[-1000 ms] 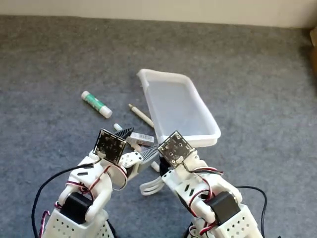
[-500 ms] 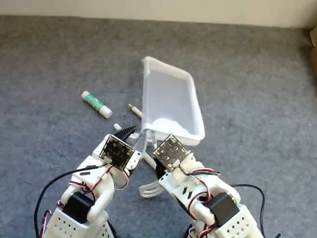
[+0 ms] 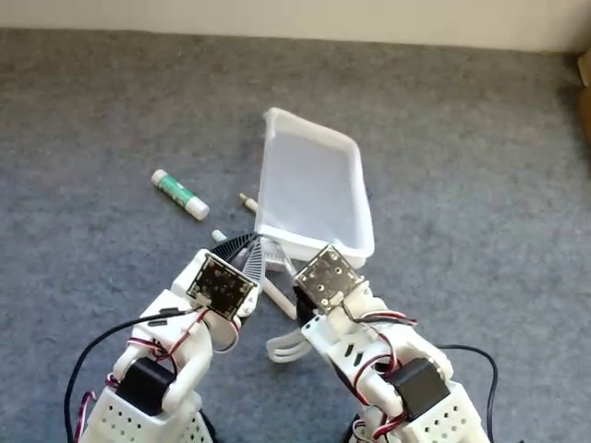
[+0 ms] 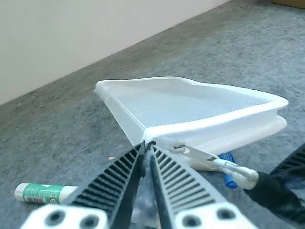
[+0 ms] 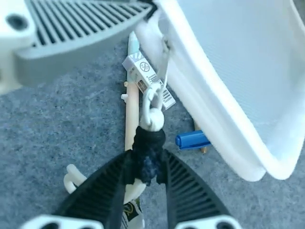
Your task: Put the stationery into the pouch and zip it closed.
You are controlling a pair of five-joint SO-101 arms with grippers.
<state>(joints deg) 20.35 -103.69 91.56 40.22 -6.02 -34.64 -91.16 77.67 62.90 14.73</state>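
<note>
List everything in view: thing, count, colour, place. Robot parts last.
pouch: one, white mesh, on the carpet, near corner pinched
glue stick: one, white with green label, on the carpet apart from the pouch
pens: two, cream, one beside the pouch's near edge, one mostly under the pouch
blue piece: one, blue, poking out from under the pouch
zip pull: one, white bead on black cord, at the pouch's near corner
small box: one, white, by the zip
carpet: grey
left gripper: shut on the pouch corner
right gripper: shut on the zip pull's cord

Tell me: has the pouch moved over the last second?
Yes. The pouch pivoted, its near end swinging toward the glue stick, which stayed put.
</note>
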